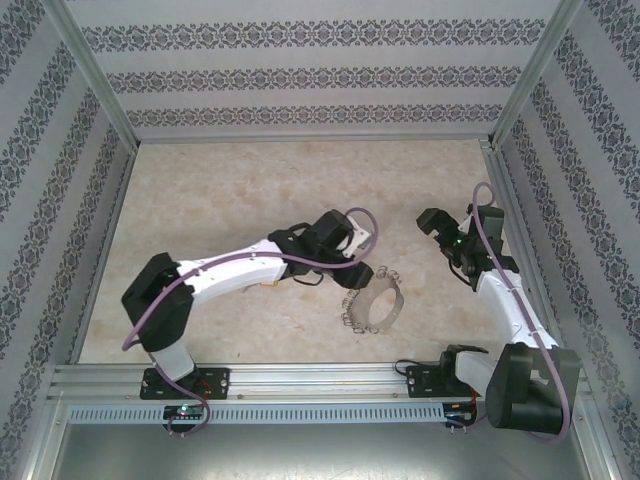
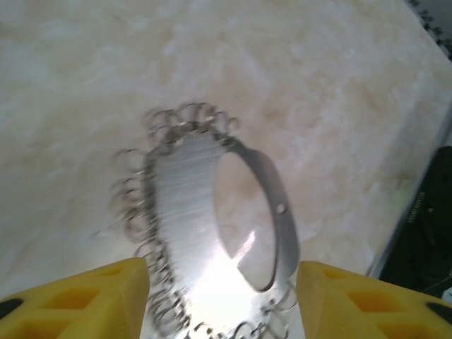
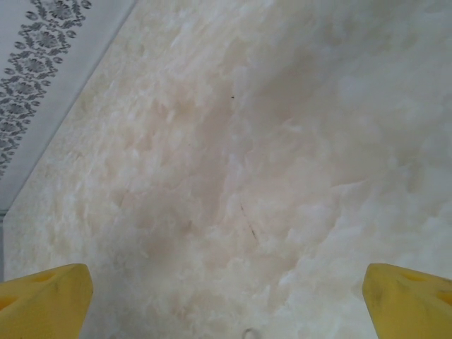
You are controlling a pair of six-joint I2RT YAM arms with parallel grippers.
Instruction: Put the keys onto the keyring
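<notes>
– On the pale table [image 1: 250, 180], where does the keyring lie?

– The keyring [image 1: 375, 305] lies flat, a little right of the middle and close to the near rail, between the two arms. From above, its small silver loops are clear along the upper and left side. The rest of the rim is hard to make out.

– And the left gripper?

– In the left wrist view, the left gripper [image 2: 222, 304] is above the ring, which lies on the table beyond its yellow fingers [image 2: 106, 296]. The picture is blurred and the bottom of the ring is cut off. The fingers stand apart, and they do not press on the ring.

– The right one?

– The right gripper [image 3: 226, 296] hangs over bare table with its fingers spread wide and nothing between them. Just their yellow tips enter the frame.

– The keys?

– I think the keys [image 1: 268, 286] are a small yellow-orange speck at the lower edge of the left forearm, partly covered by it. The metal part is too small to see.
</notes>
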